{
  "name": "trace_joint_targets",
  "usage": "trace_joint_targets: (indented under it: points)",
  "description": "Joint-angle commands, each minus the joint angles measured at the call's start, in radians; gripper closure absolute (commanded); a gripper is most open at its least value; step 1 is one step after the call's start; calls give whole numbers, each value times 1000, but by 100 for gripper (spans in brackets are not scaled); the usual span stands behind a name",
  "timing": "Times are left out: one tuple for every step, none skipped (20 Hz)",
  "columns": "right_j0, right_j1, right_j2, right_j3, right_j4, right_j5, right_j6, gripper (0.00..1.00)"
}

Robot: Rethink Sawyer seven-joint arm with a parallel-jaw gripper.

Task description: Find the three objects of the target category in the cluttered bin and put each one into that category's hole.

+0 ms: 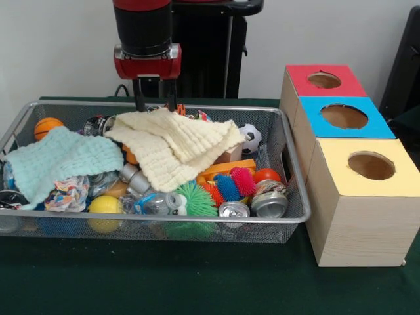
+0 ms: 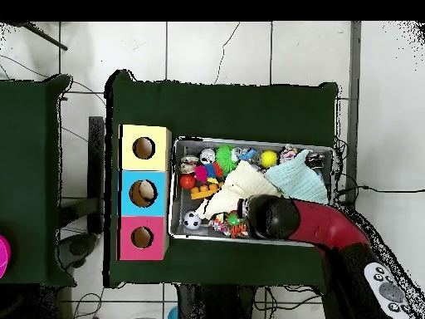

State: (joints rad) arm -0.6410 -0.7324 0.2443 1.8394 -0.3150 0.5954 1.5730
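The wire mesh bin [image 1: 164, 219] is full of toys and holds two cloths. One confetti-print plastic wad [image 1: 68, 193] lies at its front left, half under the pale teal cloth [image 1: 62, 161]; it also shows in the overhead view [image 2: 289, 154]. Another wad lies at the bin's far side, behind the cream cloth. My gripper [image 1: 156, 103] hangs open at the bin's far rim, its tips just above the far edge of the cream cloth [image 1: 177, 147], holding nothing. In the overhead view the arm [image 2: 274, 216] hides it. The yellow-topped box's hole [image 1: 371, 165] stands right of the bin and shows in the overhead view too [image 2: 144, 148].
Blue-topped [image 1: 344, 116] and red-topped [image 1: 324, 80] boxes stand behind the yellow one. Silver cans [image 1: 269, 203], green [image 1: 193, 200], blue [image 1: 228, 187] and pink [image 1: 244, 180] spiky balls, a yellow ball [image 1: 105, 205], a basketball [image 1: 47, 126] and a soccer ball [image 1: 249, 138] fill the bin.
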Motion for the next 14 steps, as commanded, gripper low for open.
trace_joint_targets:
  points:
    - [-32, -35, 110, -112, -10, 148, -134, 0]
    - [-34, -35, 112, -114, -10, 148, -133, 0]
    - [-39, -37, 118, -119, -8, 156, -135, 0]
    - [-41, -35, 121, -123, -10, 159, -135, 0]
    - [-46, -34, 125, -124, -11, 159, -137, 0]
    - [-47, -32, 128, -130, -13, 164, -137, 0]
    - [-51, -33, 130, -131, -15, 166, -138, 0]
    - [-51, -32, 132, -137, -17, 171, -137, 0]
    - [-51, -32, 134, -137, -20, 170, -135, 0]
    - [-51, -29, 136, -143, -23, 172, -132, 0]
    - [-49, -25, 136, -148, -29, 167, -130, 0]
    - [-47, -21, 137, -156, -32, 168, -128, 0]
    - [-40, -9, 134, -174, -37, 167, -125, 0]
    - [-39, 1, 134, -186, -41, 165, -126, 0]
